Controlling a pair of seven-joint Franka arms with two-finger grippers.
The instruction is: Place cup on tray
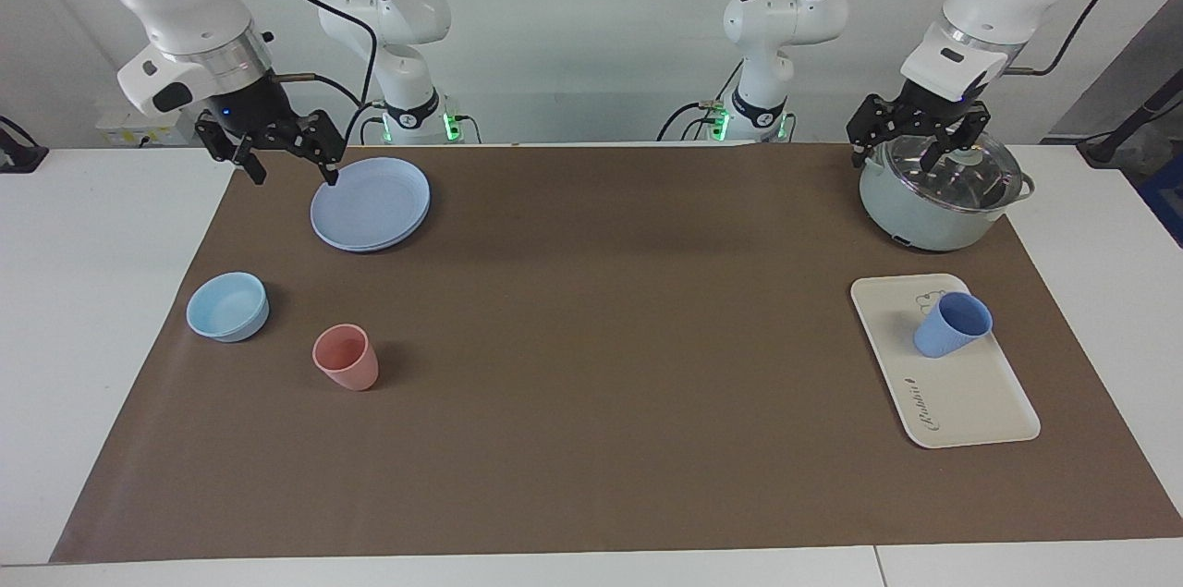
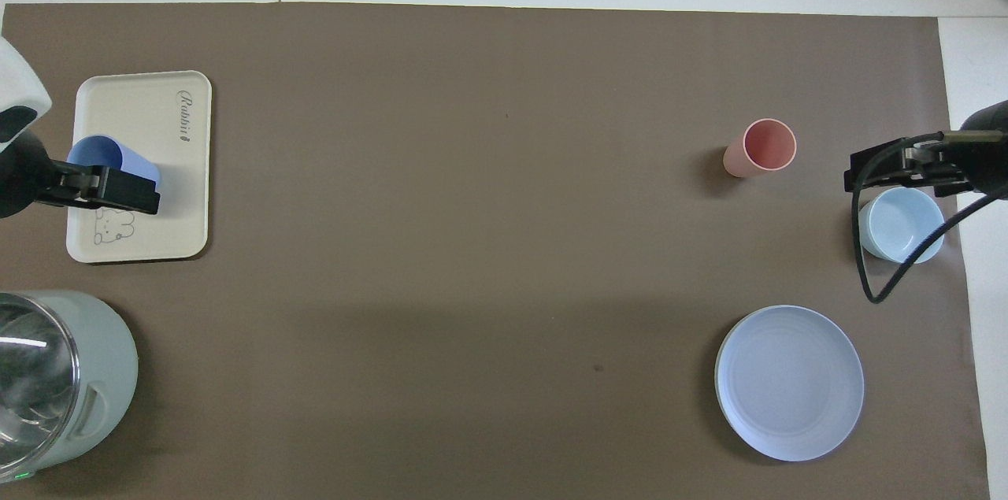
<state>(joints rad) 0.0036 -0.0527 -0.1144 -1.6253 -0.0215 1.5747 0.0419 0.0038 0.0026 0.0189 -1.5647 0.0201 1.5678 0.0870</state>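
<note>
In the overhead view the left gripper point(image 2: 118, 189) hangs over the tray point(image 2: 142, 102), its dark fingers covering the cup's point(image 2: 98, 153) near side and the top of the bear drawing point(image 2: 113, 228). The pot point(image 2: 67, 378) is cut off by the picture's edge. The right gripper point(image 2: 898, 173) and its cable point(image 2: 866, 279) cross the light-blue bowl's point(image 2: 902, 228) rim. In the facing view the left gripper point(image 1: 915, 148) masks part of the pot's lid point(image 1: 961, 176).

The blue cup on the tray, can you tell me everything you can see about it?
The cup is a small periwinkle-blue tumbler, matte like plastic, tapered, with no handle. It stands on the cream tray, at the end nearer the robots, beside the bear drawing. It looks empty. Nothing else touches it; no gripper holds it.
</note>
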